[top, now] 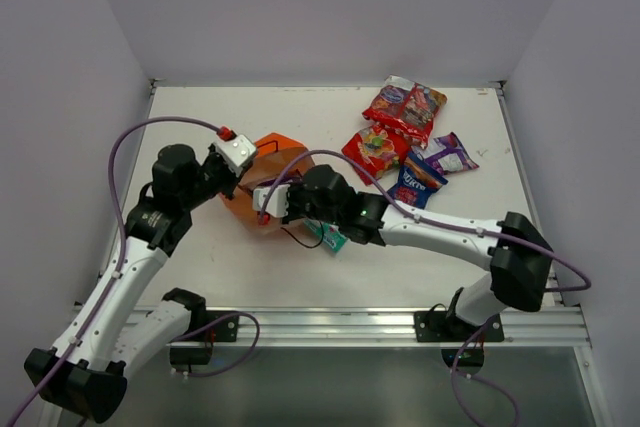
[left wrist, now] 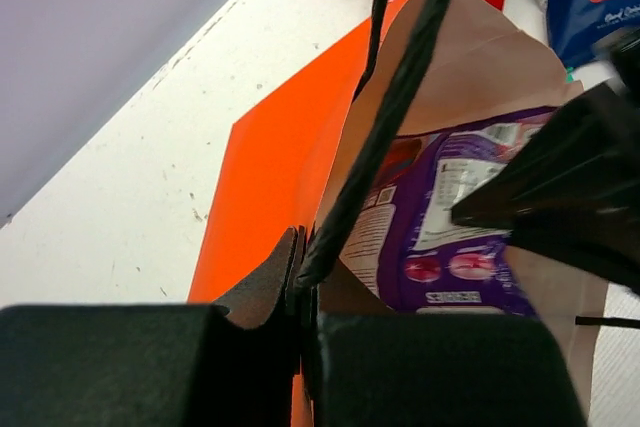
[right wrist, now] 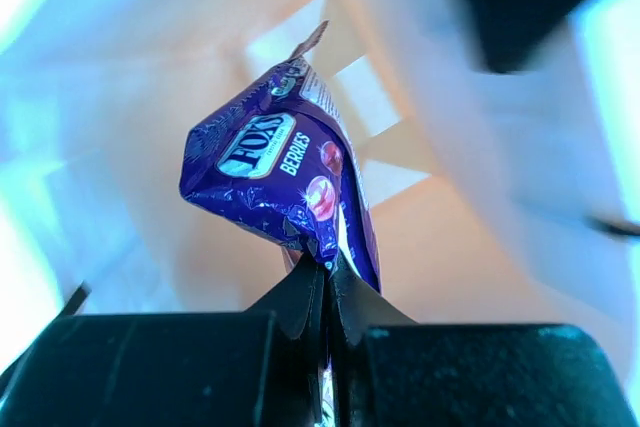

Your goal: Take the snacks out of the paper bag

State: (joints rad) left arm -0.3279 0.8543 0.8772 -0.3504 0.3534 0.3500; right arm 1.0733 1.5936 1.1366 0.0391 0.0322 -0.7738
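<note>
The orange paper bag (top: 262, 175) is held up, tilted, at the table's middle left, mouth toward the right. My left gripper (left wrist: 305, 282) is shut on the bag's rim and its dark loop handle (left wrist: 400, 87). My right gripper (right wrist: 328, 282) is inside the bag, shut on a purple snack packet (right wrist: 270, 172); the packet also shows in the left wrist view (left wrist: 440, 217). In the top view the right gripper (top: 272, 197) sits at the bag's mouth. Outside lie two red packets (top: 405, 105) (top: 375, 147), a purple one (top: 452, 154), a blue one (top: 416, 179) and a teal-white one (top: 330, 237).
White walls close the table at the left, back and right. A metal rail (top: 340, 325) runs along the near edge. A purple cable (top: 160, 127) loops over the left arm, another trails over the right arm (top: 440, 229).
</note>
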